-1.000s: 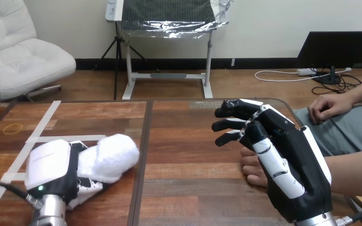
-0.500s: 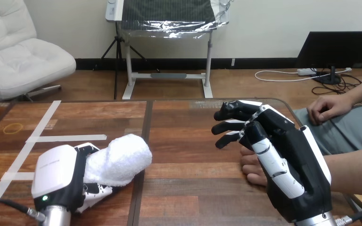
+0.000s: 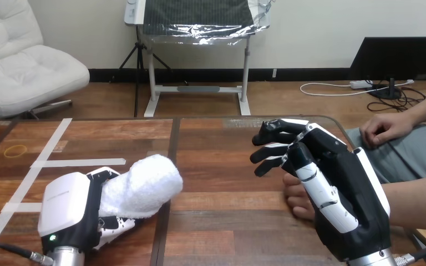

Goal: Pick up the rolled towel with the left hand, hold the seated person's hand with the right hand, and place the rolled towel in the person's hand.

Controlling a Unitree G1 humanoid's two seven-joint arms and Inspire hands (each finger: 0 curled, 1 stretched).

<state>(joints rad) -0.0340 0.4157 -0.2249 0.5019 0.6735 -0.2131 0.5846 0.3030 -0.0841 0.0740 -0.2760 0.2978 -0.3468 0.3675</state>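
Since a second ago the left hand (image 3: 69, 208) has carried the rolled towel (image 3: 141, 185) a bit to the right, toward the middle of the wooden table (image 3: 216, 160). The right side has hardly budged.

Right now the left hand's fingers are wrapped round the near end of the towel. Its fluffy far end sticks out past them, up and to the right, near the seam between the table boards. So the towel is in hand but well apart from where it has to go.

My right hand (image 3: 338, 188) hangs over the person's hand (image 3: 295, 194), which rests on the table by the right edge. The fingers (image 3: 272, 145) are loosely bent and apart, tips free in the air. I don't see them closed round the person's hand, so I'd call the holding step not done yet.

What worries me:
- The grip is only on one end of the towel, so a quick swing could make the roll sag, slip or come undone.
- Those half-bent right fingers sit right between the towel and the person's hand, so I could bump them on the way in.
- I can't tell if the person's palm faces up. If it doesn't, the towel just rolls off onto the table.
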